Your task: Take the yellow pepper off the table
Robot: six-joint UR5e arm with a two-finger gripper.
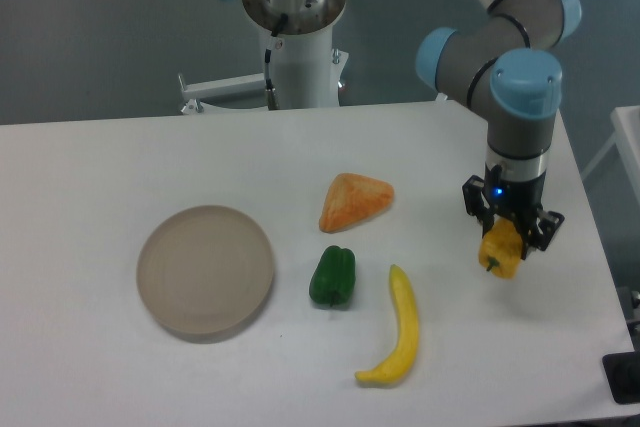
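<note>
We had the gripper clamped on the yellow pepper, right of the banana; it was already lifted clear.

The small, blocky yellow-orange bell pepper sits toward the right side of the large, flat white matte tabletop, clamped between the two dark fingers of the arm's gripper. Its lobed body hangs below the fingers, tilted, with a short dark stem showing near its lower left edge. It is lifted well clear of the surface.
</note>
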